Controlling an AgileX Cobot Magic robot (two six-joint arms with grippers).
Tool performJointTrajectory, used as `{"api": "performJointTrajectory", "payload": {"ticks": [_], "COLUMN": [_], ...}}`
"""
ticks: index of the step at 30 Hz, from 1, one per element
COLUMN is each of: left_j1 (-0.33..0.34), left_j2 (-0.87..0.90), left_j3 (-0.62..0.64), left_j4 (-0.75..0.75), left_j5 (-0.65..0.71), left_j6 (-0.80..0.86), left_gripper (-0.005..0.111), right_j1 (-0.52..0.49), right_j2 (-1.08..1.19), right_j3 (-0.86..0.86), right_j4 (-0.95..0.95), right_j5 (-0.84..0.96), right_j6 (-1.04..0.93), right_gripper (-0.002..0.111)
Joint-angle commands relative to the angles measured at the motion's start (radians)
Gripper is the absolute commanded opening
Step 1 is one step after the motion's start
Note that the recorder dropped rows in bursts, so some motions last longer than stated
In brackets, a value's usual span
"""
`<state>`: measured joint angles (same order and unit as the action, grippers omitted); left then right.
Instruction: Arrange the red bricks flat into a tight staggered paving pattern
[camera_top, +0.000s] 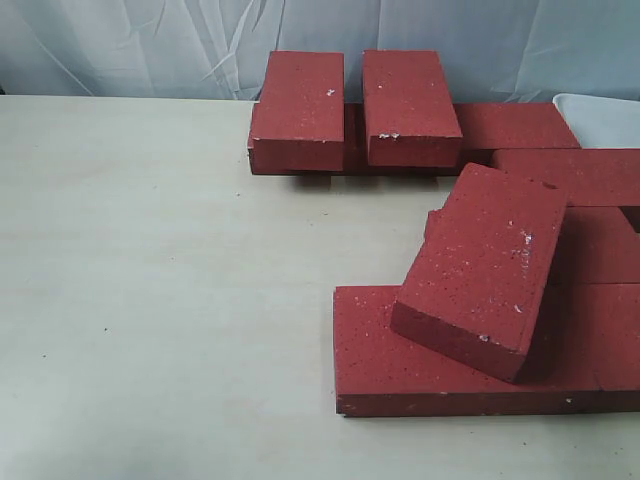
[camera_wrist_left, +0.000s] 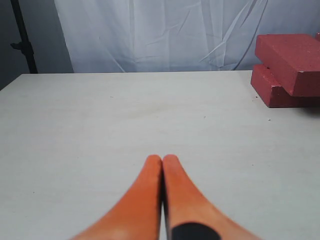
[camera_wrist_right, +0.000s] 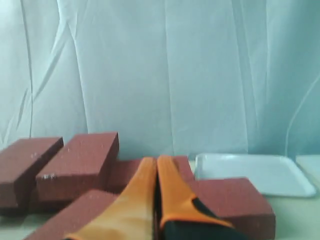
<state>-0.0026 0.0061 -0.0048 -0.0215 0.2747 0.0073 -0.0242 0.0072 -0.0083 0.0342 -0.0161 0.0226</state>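
Right gripper (camera_wrist_right: 156, 162) is presenting its 2 orange fingers (camera_wrist_right: 132, 205) pressed together along their length, gripping nothing and touching no brick that you can make out. The left gripper (camera_wrist_left: 162, 160) is sitting in the same closed, empty state, hovering over bare table (camera_top: 150, 300). You are looking at the red bricks (camera_top: 600, 250) crowding the right and back of the table in the exterior view, where neither arm is showing. 1 tilted brick (camera_top: 485, 265) is leaning across the partly laid paving, its lower edge resting on the front flat brick (camera_top: 365, 365) and its far end riding up on the bricks behind. Its long axis is running roughly front to back, skewed a little, crossing the front flat brick's left-to-right axis. 2 stacked bricks (camera_top: 298, 110) are lying on top of the back row, near the white tray (camera_top: 600, 118). In the left wrist view those back bricks are sitting well apart from the left fingertips, off to one side. In the right wrist view, bricks are lying just ahead of and below the fingertips. You are therefore probably better served by the right arm for the tilted brick, and its closed fingers are calling either for a push or for opening before any grasp across the short width.
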Motion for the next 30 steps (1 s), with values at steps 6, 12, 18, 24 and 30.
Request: {"api": "performJointTrajectory", "payload": {"ticks": [6,12,18,24,30], "left_j1": [0.000,0.000,0.000,0.000,0.000], "left_j2": [-0.006,-0.006,-0.006,-0.006,-0.006], "left_j3": [0.005,0.005,0.005,0.005,0.005], "left_j4": [0.001,0.001,0.001,0.001,0.001], "left_j5": [-0.013,-0.013,-0.013,-0.013,-0.013], "left_j6": [0.000,0.000,0.000,0.000,0.000], "left_gripper": [0.000,0.000,0.000,0.000,0.000], "right_j1": [-0.006,-0.006,-0.006,-0.006,-0.006], "right_j2": [-0.007,-0.007,-0.007,-0.007,0.065], "right_j3": [0.006,0.006,-0.019,-0.123,-0.259], "right_j4": [-0.002,-0.002,-0.002,-0.006,-0.006], "right_j5": [-0.140,-0.153,-0.170,-0.149,-0.118], "right_j6": [-0.002,-0.002,-0.002,-0.002,-0.002], "right_gripper": [-0.001,-0.001,-0.001,-0.001,-0.001]}}
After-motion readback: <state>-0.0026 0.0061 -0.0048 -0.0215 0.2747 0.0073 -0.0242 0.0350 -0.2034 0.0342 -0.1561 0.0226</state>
